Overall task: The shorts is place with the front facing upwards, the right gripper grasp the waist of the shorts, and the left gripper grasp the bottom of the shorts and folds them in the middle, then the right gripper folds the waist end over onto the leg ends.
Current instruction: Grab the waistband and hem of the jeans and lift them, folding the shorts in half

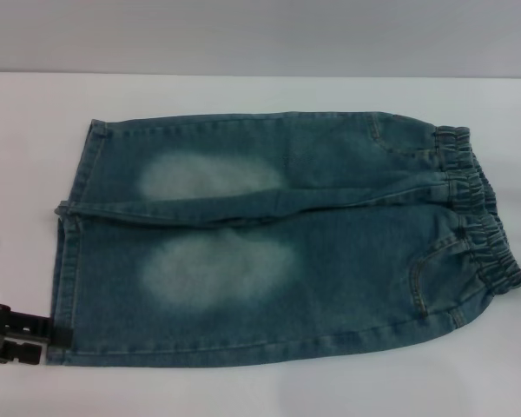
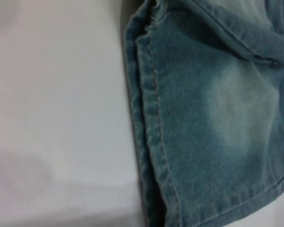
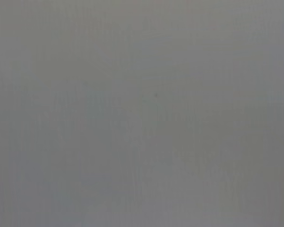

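Observation:
The blue denim shorts lie flat and front up on the white table. Their elastic waist is at the right and the two leg hems are at the left. My left gripper is a black shape low at the left edge, right beside the near leg's hem corner. The left wrist view shows that leg hem close up, next to bare table. My right gripper is out of view; its wrist view shows only a plain grey surface.
White table surrounds the shorts on all sides, with a grey wall behind. The far leg overlaps the near one slightly along the crotch seam.

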Motion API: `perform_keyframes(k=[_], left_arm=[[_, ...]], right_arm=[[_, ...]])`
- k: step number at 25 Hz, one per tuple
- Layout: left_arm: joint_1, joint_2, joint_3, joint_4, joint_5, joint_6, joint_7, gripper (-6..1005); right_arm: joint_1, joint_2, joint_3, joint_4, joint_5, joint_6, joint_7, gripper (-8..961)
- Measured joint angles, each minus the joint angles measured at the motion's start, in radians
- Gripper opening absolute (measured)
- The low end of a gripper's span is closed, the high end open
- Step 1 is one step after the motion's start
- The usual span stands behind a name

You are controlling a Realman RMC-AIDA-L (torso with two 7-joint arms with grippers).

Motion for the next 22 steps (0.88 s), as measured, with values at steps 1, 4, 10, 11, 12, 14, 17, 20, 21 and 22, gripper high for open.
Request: perform_keyframes(k=[1, 4, 10, 11, 12, 14, 17, 20, 21, 22], left_arm=[[-0.001, -0.001, 0.000, 0.000, 0.001, 0.000, 0.000, 803], [-0.003, -0.004, 0.000, 0.000, 0.006, 0.000, 0.000, 803], [-0.009, -0.008, 0.000, -0.001, 0.009, -0.006, -0.002, 802], [-0.010, -0.008, 0.000, -0.003, 0.010, -0.008, -0.002, 802], [-0.010, -0.008, 0.000, -0.005, 0.011, -0.011, -0.002, 802], [-0.012, -0.008, 0.000, -0.008, 0.012, -0.014, -0.003, 802], [-0.013, -0.009, 0.000, -0.008, 0.012, -0.015, -0.003, 801], [-0.014, -0.009, 0.000, -0.010, 0.012, -0.022, -0.004, 801], [-0.014, -0.009, 0.000, -0.010, 0.012, -0.022, -0.004, 801], [-0.015, -0.010, 0.000, -0.010, 0.012, -0.023, -0.004, 801]], right_arm=[[0.000, 0.000, 0.000, -0.001, 0.001, 0.000, 0.000, 628], [0.000, 0.000, 0.001, -0.002, 0.004, 0.000, 0.000, 628], [0.000, 0.000, 0.001, -0.005, 0.006, 0.000, 0.000, 628], [0.000, 0.000, 0.001, -0.005, 0.006, 0.000, 0.000, 628], [0.001, 0.000, 0.001, -0.005, 0.006, 0.000, 0.000, 628], [0.001, 0.000, 0.001, -0.005, 0.006, 0.000, 0.000, 628], [0.002, 0.000, 0.001, -0.005, 0.006, 0.000, 0.000, 627], [0.002, 0.000, 0.001, -0.005, 0.006, 0.000, 0.000, 627], [0.002, 0.000, 0.001, -0.005, 0.006, 0.000, 0.000, 627], [0.002, -0.001, 0.001, -0.005, 0.006, 0.000, 0.000, 627]])
